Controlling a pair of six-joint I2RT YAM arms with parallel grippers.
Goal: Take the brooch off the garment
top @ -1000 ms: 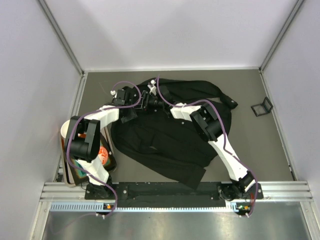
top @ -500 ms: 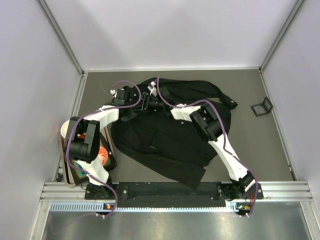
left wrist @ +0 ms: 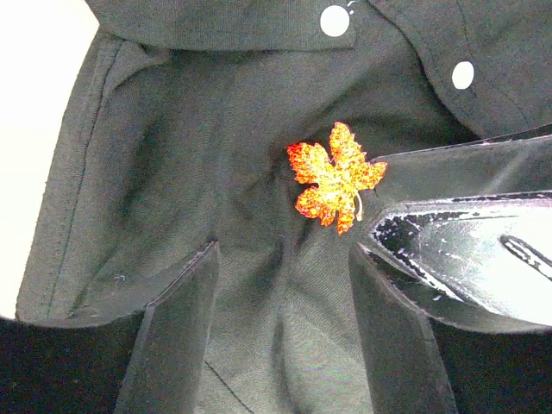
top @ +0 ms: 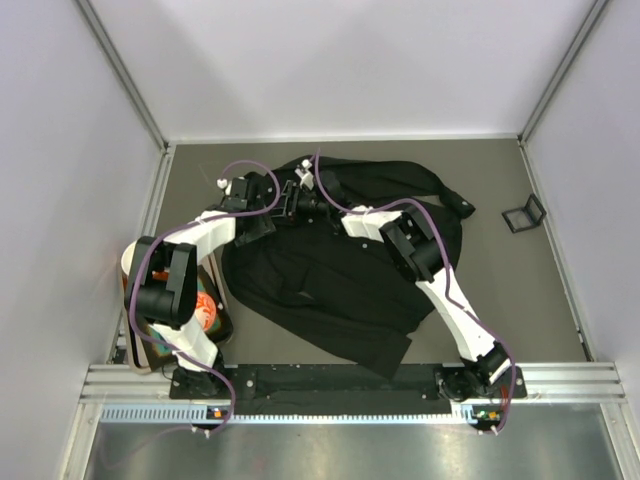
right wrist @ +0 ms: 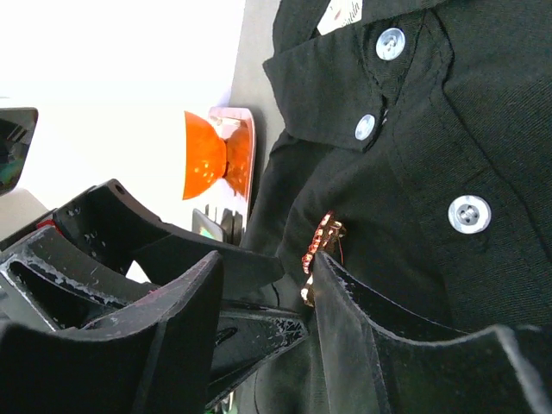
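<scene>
1. Closing in on the brooch (left wrist: 335,177) looks to be the step in hand. It sits pinned to the garment (top: 340,280), with two pale buttons (left wrist: 335,21) just above it, and nothing has it clamped.
2. The left jaws stand apart. Their fingertips (left wrist: 185,302) rest on or just over the cloth just below the brooch, with only black fabric between them (the leaf lies beyond the tip of one finger, not in the gap).
3. The right jaws are apart as well. One of their fingertips (right wrist: 332,276) is touching or just beside the brooch's edge. The right wrist view shows that edge side-on, standing slightly off the cloth. The other finger is off to one side of the brooch. I cannot tell whether a fold of fabric is caught there.
4. In the view from above, both arms meet over the brooch. The wrinkled garment spreads away from it across the desk (top: 500,290), towards the arms' bases.
5. For the next move, I judge the right jaws must work the brooch's thin edge into their gap and close on the leaf alone. The left jaws should press or pinch the cloth just beside the brooch so the fabric does not lift with it.
6. The brooch is far smaller than either finger, so the approach calls for fine alignment. A slightly off closure would catch cloth or knock the leaf flat.
</scene>
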